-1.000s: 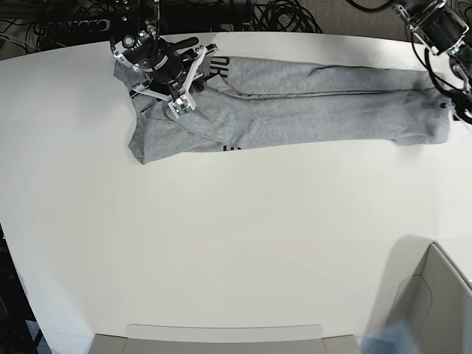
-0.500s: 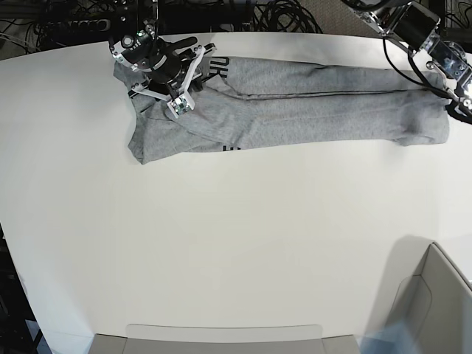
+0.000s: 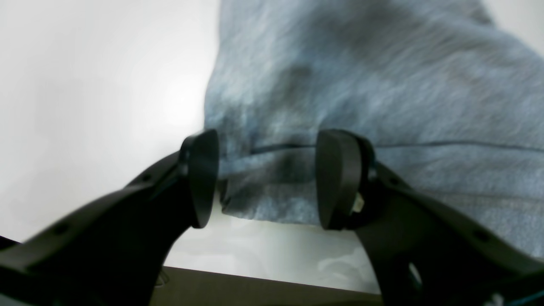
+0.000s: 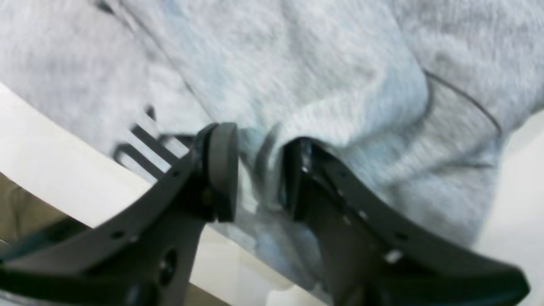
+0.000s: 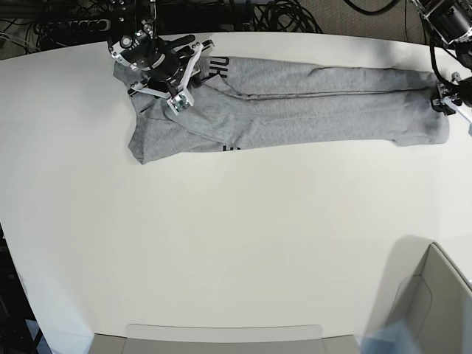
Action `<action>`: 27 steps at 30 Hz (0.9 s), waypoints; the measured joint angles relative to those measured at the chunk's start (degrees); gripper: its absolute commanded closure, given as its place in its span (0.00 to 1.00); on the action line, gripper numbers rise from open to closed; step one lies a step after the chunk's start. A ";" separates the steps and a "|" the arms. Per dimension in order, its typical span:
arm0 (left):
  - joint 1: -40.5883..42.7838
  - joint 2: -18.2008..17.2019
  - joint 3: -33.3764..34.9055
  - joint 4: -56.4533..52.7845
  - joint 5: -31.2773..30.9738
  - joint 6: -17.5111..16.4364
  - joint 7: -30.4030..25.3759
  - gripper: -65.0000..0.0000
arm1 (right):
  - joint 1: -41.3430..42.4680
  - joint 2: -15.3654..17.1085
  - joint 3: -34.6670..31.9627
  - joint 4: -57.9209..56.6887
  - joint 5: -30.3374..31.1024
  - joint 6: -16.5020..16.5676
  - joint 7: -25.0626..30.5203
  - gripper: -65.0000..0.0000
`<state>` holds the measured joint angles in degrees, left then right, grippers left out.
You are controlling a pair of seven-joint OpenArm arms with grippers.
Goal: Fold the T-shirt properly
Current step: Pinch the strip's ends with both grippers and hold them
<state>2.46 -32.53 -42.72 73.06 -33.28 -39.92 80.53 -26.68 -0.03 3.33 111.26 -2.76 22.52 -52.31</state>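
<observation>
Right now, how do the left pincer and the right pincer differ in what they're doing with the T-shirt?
The left pincer stands part open around the hem corner of the T-shirt, pads clear of the cloth; the right pincer stands narrower, a bunched fold of cloth between its pads. The left pincer sits at the plain end, the right pincer beside the black lettering. Both are at the shirt's far ends, well above the white table.

Grey T-shirt — folded into a long band — lies flat, lettering peeking out.
</observation>
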 measured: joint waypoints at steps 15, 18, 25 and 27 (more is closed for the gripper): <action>1.40 -1.36 0.13 0.04 6.99 -0.02 -9.70 0.44 | 0.00 -0.13 -3.26 -0.02 -0.24 0.00 -0.22 0.71; 1.36 -1.40 0.13 -0.44 7.15 0.00 -10.62 0.43 | 0.00 -0.33 -3.28 -0.02 -0.24 0.00 -0.22 0.71; 0.94 -2.51 6.78 -10.97 6.49 0.00 -18.91 0.43 | 0.15 -0.33 -3.37 -0.07 -0.22 0.00 -0.22 0.71; 0.57 -2.84 7.45 -11.91 6.45 0.00 -19.19 0.43 | 0.15 -0.31 -3.37 -0.07 -0.31 0.00 -0.26 0.71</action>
<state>3.03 -35.38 -35.27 61.14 -26.83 -39.92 61.34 -26.52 -0.34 -0.03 111.20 -3.07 22.52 -52.58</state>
